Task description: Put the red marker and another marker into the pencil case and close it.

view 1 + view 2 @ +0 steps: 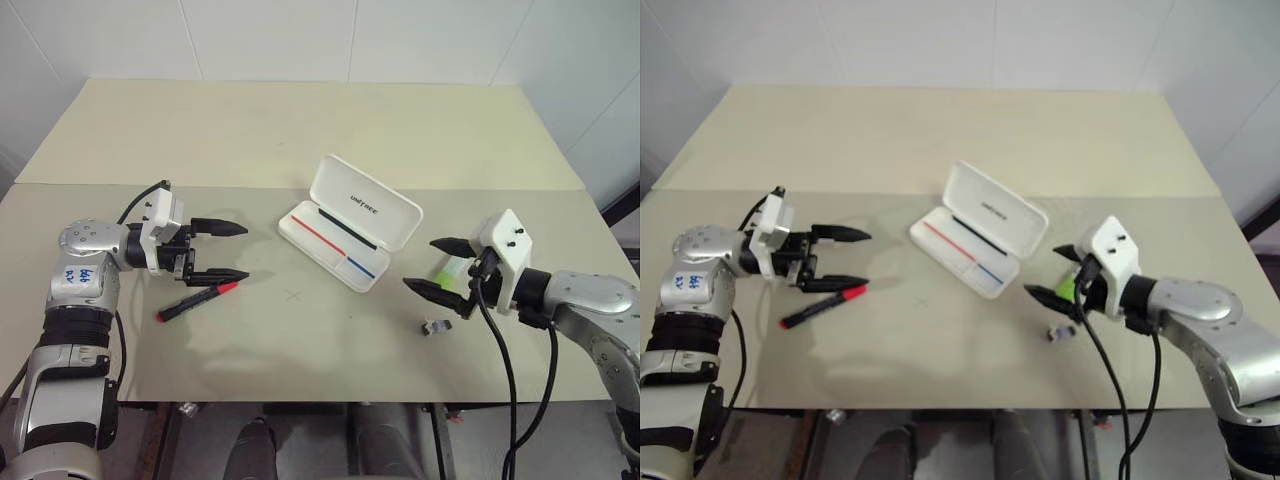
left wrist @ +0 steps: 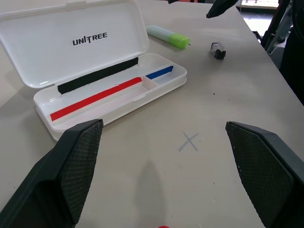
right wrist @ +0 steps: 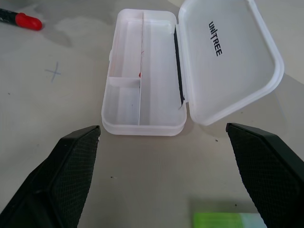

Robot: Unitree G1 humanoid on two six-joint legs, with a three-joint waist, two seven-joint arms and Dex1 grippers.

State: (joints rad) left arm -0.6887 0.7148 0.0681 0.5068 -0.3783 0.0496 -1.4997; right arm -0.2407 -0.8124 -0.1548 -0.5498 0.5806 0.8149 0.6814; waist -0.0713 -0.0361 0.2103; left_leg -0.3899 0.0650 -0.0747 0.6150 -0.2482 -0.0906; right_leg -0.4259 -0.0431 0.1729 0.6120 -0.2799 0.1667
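Note:
The white pencil case (image 1: 345, 232) lies open in the middle of the table, its lid (image 1: 368, 203) raised toward the back, red and blue stripes in its tray. The red marker (image 1: 197, 301) lies on the table at the left, just below my left gripper (image 1: 235, 252), which hovers open above it with nothing between its fingers. The stubby green marker (image 1: 453, 271) lies at the right, partly hidden behind my right gripper (image 1: 436, 266), which is open and empty just above it. It also shows in the left wrist view (image 2: 167, 36) and the right wrist view (image 3: 227, 221).
A tiny dark grey object (image 1: 435, 327) sits near the table's front edge, close under my right gripper. A pencilled cross (image 1: 293, 295) marks the table in front of the case. The table's seam (image 1: 300, 186) runs behind the case.

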